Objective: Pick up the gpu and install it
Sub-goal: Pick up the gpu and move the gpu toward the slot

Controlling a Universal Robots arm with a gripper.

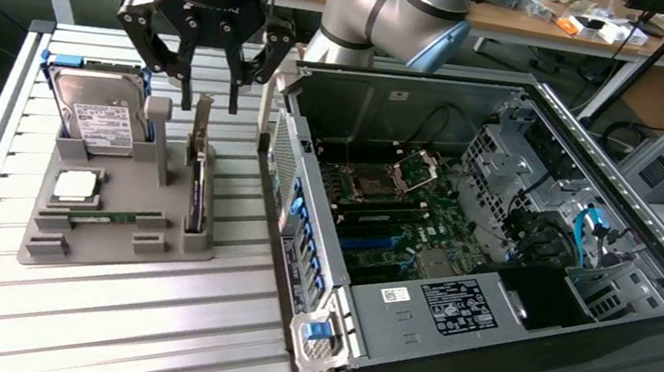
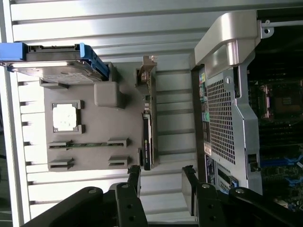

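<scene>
Worktop [image 1: 102,338]: ribbed aluminium slats.
Holder tray [image 1: 110,259]: grey moulded block, at nine o'clock of the computer case in the exterior view. It contains:
- hard drive [image 1: 96,112], silver with a white label and blue rails, propped at the tray's eleven o'clock;
- processor chip [image 1: 76,185], square and silver, lying flat;
- memory stick [image 1: 103,215], narrow and green, lying in a slot;
- the gpu [image 1: 198,171], a thin card standing on edge along the tray's three o'clock side.

Gripper [image 1: 205,106]: black, jaws spread wide and empty, hanging just above the gpu's twelve o'clock end, apart from it.
Computer case [image 1: 503,121]: grey metal, side open, motherboard [image 1: 392,212] inside.
</scene>
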